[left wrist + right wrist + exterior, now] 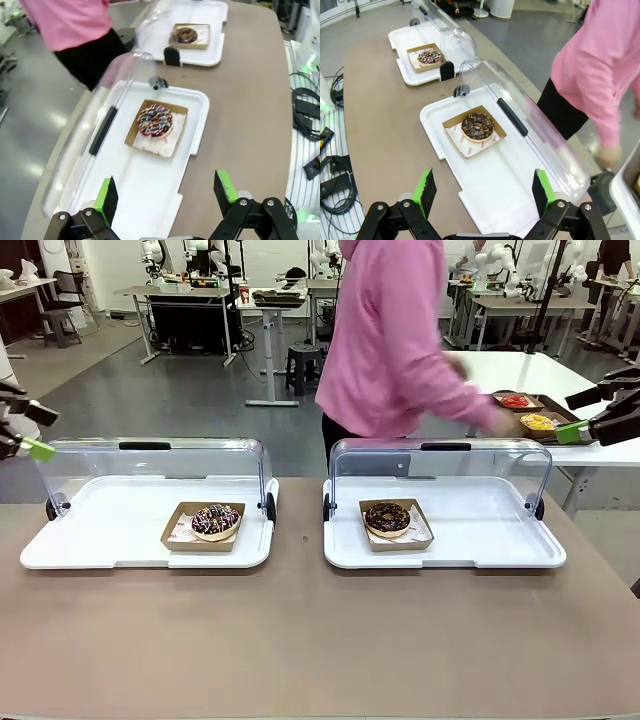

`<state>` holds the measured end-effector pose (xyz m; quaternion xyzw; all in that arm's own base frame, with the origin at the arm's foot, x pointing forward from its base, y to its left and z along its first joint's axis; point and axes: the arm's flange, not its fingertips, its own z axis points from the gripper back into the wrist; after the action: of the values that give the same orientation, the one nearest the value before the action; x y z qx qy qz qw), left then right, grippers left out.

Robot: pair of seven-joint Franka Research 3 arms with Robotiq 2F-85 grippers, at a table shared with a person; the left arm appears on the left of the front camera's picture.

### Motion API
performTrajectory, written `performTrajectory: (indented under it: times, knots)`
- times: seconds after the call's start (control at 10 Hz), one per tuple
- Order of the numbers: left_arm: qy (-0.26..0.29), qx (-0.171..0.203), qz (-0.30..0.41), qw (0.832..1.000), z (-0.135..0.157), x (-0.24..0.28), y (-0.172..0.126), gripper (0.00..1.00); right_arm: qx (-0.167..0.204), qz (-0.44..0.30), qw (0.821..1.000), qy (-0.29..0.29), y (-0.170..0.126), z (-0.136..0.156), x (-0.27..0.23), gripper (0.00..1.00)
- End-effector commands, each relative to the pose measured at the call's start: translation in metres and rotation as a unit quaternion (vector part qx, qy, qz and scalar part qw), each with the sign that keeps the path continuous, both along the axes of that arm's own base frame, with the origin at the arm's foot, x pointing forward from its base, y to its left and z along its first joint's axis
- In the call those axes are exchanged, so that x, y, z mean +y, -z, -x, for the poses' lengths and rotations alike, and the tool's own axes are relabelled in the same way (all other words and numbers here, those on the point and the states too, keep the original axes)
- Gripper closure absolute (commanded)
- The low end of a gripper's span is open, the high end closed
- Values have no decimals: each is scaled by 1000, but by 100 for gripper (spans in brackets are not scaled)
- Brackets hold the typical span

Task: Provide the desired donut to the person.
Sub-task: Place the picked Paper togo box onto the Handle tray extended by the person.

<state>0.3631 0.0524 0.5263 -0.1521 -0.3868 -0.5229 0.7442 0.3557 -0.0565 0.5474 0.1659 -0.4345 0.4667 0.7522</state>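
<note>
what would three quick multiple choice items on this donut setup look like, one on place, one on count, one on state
1. Where does the sprinkled donut sit?
A. tray on the robot's left
B. tray on the robot's right
C. bare table

2. How many donuts lie on the white trays?
A. one
B. two
C. four

3. How are the clear lids?
A. shut over the donuts
B. swung open behind them
C. taken off

Answers:
1. A, the front view shows it at picture left, the chocolate donut at right.
2. B, one in each cardboard holder.
3. B, both lids stand tilted back, donuts uncovered.
</note>
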Motion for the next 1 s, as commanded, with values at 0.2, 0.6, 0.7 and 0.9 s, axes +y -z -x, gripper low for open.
performTrajectory:
  times: [0.2,0.6,0.7,0.9]
  knots:
    - [-44,-10,15,999,24,37,8,0,0,-3,1000,-3,1,-1,1,0]
    - [-62,-49,68,995,20,64,21,0,0,-3,1000,-3,1,-1,1,0]
    - [-64,-45,66,995,20,64,21,0,0,-3,1000,-3,1,-1,1,0]
    - [-71,-26,60,995,18,65,22,0,0,-3,1000,-3,1,-1,1,0]
